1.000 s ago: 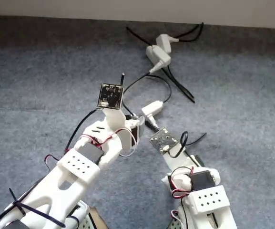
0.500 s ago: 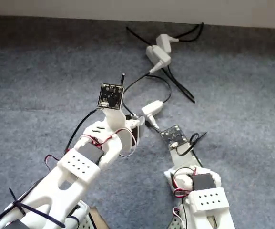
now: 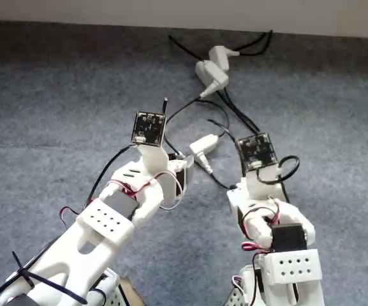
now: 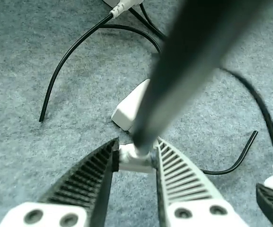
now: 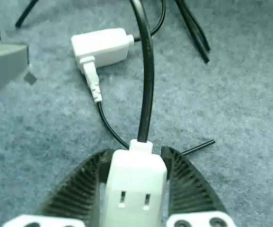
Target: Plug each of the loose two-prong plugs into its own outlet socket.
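My left gripper (image 4: 135,147) is shut on a small white plug (image 4: 135,160) whose black cable (image 4: 183,61) rises toward the camera. Just beyond it a white connector block (image 4: 131,106) lies on the grey carpet, also visible in the high view (image 3: 204,145) and in the right wrist view (image 5: 101,47). My right gripper (image 5: 135,156) is shut on a white outlet socket (image 5: 134,187) with two slots facing the camera and a black cable (image 5: 148,85) leading away. In the high view, the left gripper (image 3: 182,167) sits beside the block, and the right arm (image 3: 270,217) stands to its right.
Two more white connectors (image 3: 212,67) with black cables lie joined at the back of the carpet near the wall. Loose black cable loops (image 3: 235,115) cross the carpet between them and the arms. Open carpet (image 3: 56,95) spreads to the left.
The right arm has moved up and farther back, carrying the socket. The left arm and the block on the carpet have stayed put.
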